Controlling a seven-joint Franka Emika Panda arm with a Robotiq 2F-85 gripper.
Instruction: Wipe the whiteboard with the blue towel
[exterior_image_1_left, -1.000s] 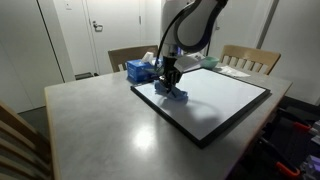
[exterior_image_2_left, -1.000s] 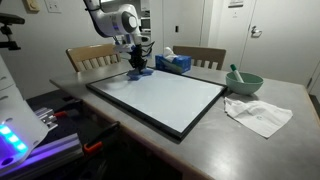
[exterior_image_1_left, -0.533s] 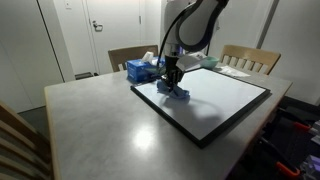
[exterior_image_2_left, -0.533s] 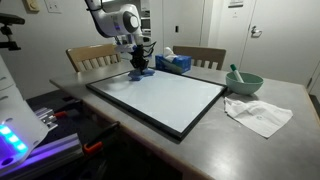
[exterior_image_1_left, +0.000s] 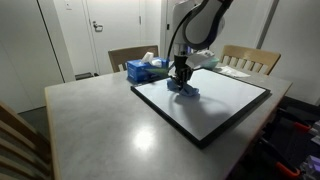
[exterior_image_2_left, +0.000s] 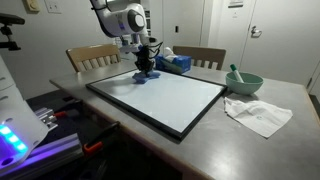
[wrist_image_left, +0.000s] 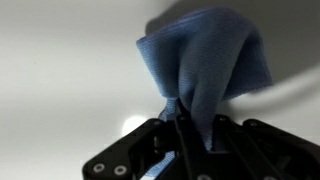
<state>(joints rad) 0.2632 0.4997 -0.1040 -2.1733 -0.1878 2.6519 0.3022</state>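
Blue towel (exterior_image_2_left: 146, 77) lies bunched on the whiteboard (exterior_image_2_left: 165, 102), near the board's far corner, touching the white surface. Gripper (exterior_image_2_left: 146, 68) is directly above it, pointing straight down. In the wrist view the jaws are pinched tight on a fold of the towel, with the rest of the cloth fanning out beyond them. Whiteboard lies flat on the grey table (exterior_image_2_left: 272, 150). Just past that corner, off the board: blue tissue box (exterior_image_2_left: 176, 63). Further right, toward the table's right edge: green bowl (exterior_image_2_left: 243, 82), with a crumpled white cloth (exterior_image_2_left: 259, 116) in front of it.
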